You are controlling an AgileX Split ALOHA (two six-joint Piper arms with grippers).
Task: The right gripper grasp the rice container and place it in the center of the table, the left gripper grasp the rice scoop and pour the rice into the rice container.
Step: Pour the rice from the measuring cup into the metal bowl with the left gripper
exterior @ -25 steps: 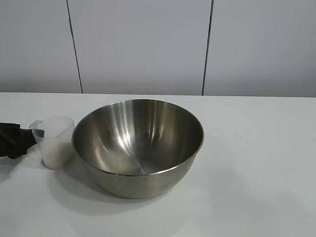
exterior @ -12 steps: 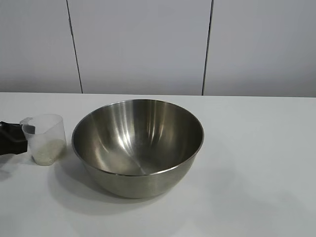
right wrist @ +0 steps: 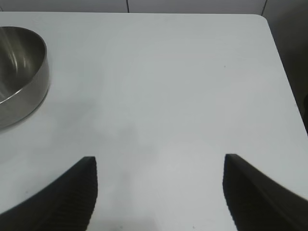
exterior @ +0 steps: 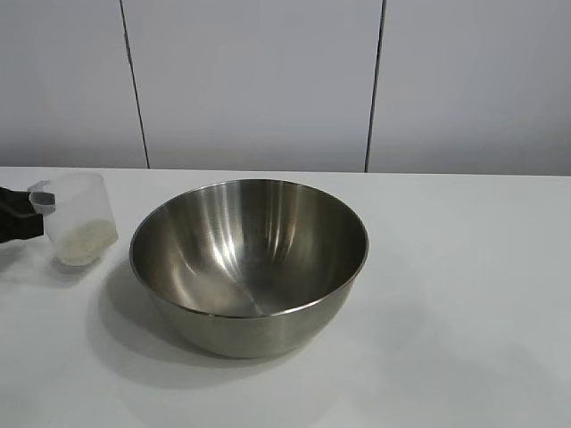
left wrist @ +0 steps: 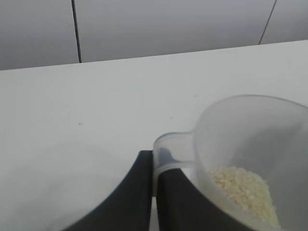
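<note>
My left tool has lifted the rice scoop off the desk since a second ago, pinched tight on its tab, rice inside, left of the rice container; my right tool hangs wide open, empty

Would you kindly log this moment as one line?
left tool: shut on rice scoop handle, lifted | rice: in scoop | rice container: empty | right tool: open, idle

The white table carried the steel rice container, which sat directly on it, left of centre, nearer the front.
</note>
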